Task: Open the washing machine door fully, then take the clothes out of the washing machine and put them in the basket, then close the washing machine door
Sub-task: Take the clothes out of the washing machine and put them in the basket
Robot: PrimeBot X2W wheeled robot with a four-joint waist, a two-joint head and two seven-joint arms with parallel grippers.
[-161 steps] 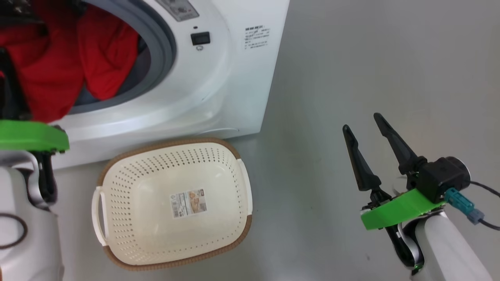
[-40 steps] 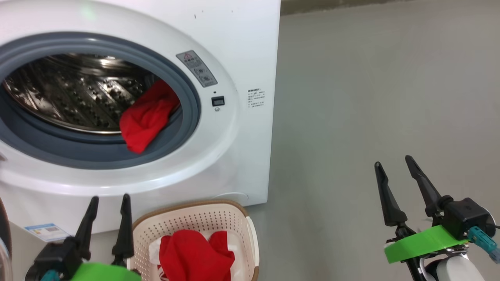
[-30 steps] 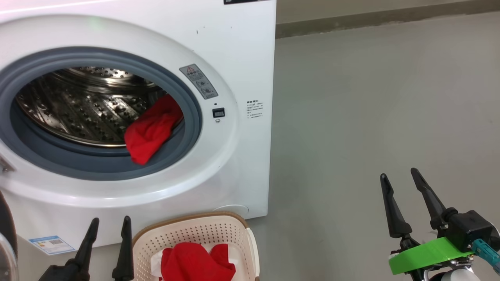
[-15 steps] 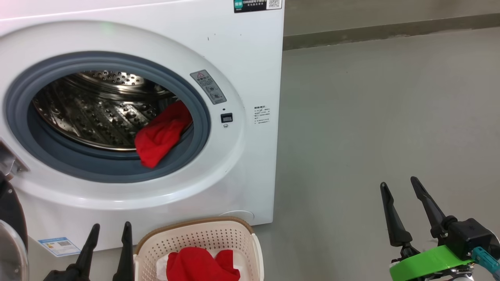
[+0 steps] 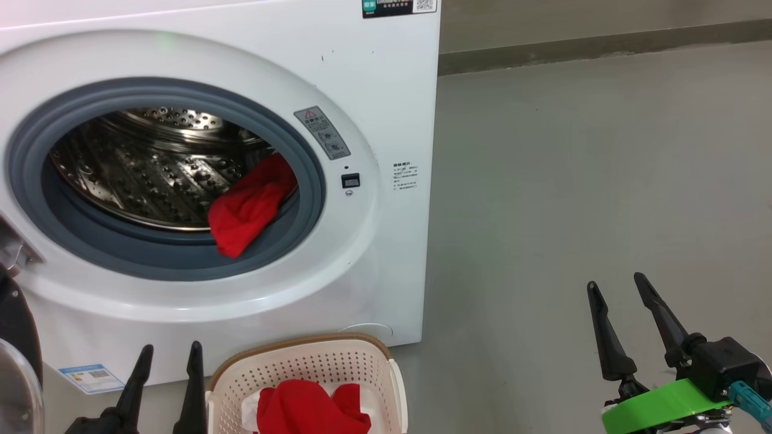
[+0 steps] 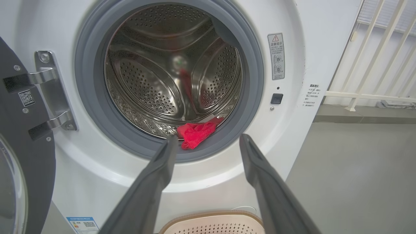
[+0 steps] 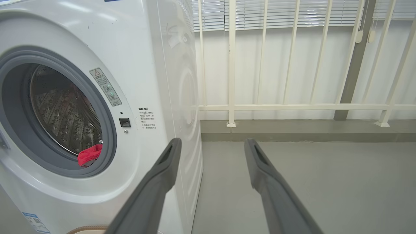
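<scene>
Nearest, our left gripper (image 5: 171, 349) hung low before the washing machine (image 5: 386, 90), its two dark fingers parted and holding nothing, just beside the basket (image 5: 301, 341). Our right gripper (image 5: 616, 282) stood well off to the right over the bare floor (image 5: 573, 181), likewise spread and empty. The basket sat on the floor against the machine's foot, with red clothes (image 5: 307, 407) and a bit of white cloth bunched in it. At our left the door (image 6: 29, 152) was swung wide on its hinges (image 6: 48, 91), clear of the opening.

One red garment (image 5: 247, 205) lay at the lower right of the mouth, partly in the drum (image 5: 139, 175) and partly draped on the grey rubber ring (image 5: 181, 262). It was the only piece we could see in there, so we judged the step in hand to be fetching it. To do that well, we thought the left gripper should go in open, come down over the bunched end and close on a thick fold rather than a thin edge, keeping its tips off the rubber. It should then lift up and back, so no tail caught on the lip.

The garment's long axis ran diagonally in the head view, from lower left to upper right. Its rounded lower end pointed out toward us over the ring, and its other end lay back along the drum's right wall.
</scene>
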